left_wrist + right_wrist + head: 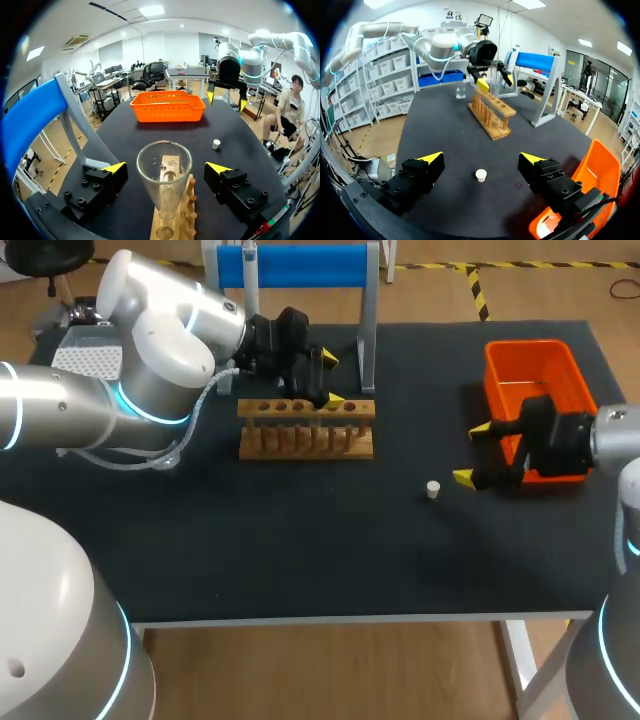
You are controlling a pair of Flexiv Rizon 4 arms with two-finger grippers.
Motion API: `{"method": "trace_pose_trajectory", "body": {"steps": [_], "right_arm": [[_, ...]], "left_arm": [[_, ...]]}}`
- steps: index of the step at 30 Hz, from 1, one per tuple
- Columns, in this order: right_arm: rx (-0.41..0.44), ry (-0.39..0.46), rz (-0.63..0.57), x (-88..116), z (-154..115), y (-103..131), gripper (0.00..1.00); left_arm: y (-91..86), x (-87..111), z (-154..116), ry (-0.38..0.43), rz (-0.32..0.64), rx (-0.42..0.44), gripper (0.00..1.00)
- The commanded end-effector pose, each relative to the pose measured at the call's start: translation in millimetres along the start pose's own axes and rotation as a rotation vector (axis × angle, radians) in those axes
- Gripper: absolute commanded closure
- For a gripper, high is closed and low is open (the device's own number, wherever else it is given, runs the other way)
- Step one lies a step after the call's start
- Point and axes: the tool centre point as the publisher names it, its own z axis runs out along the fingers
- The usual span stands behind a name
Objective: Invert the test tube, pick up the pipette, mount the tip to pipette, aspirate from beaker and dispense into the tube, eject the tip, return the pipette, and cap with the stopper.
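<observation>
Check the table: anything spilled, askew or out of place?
Nothing looks spilled or broken. The small white stopper sits alone on the black table, apart from the wooden rack; the clear glass tube stands in that rack between the left gripper's open fingers.

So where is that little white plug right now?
In the head view the plug lies on the black table, right of the wooden rack, close by the open right gripper and the orange basket.
</observation>
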Motion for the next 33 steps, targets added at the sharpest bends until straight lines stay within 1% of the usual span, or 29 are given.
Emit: {"method": "trace_pose_trajectory", "body": {"steps": [1,5,13,29,30,31,33], "right_arm": [[0.015,-0.042,-0.007,7.2,16.6,-12.0,0.0],[0.037,-0.047,-0.001,8.8,26.6,-22.9,0.0],[0.073,-0.044,0.018,11.8,43.0,-37.6,0.0],[0.127,-0.073,0.054,15.1,59.3,-44.0,0.0],[0.129,-0.074,0.059,15.0,60.1,-44.6,0.06],[0.131,-0.073,0.063,14.8,60.8,-45.3,0.09],[0.138,-0.077,0.067,14.5,62.0,-46.6,0.12]], "left_arm": [[0.2,-1.1,0.4,0.003,0.0,-0.001,0.0],[0.2,-1.1,0.4,0.003,0.0,-0.001,0.0],[0.2,-1.1,0.4,0.003,0.0,-0.001,0.0],[0.2,-1.1,0.4,0.003,0.0,-0.001,0.0],[0.2,-1.1,0.4,0.003,0.0,-0.001,0.0],[0.2,-1.1,0.4,0.003,0.0,-0.001,0.0],[0.2,-1.1,0.4,0.003,0.0,-0.001,0.0]]}}
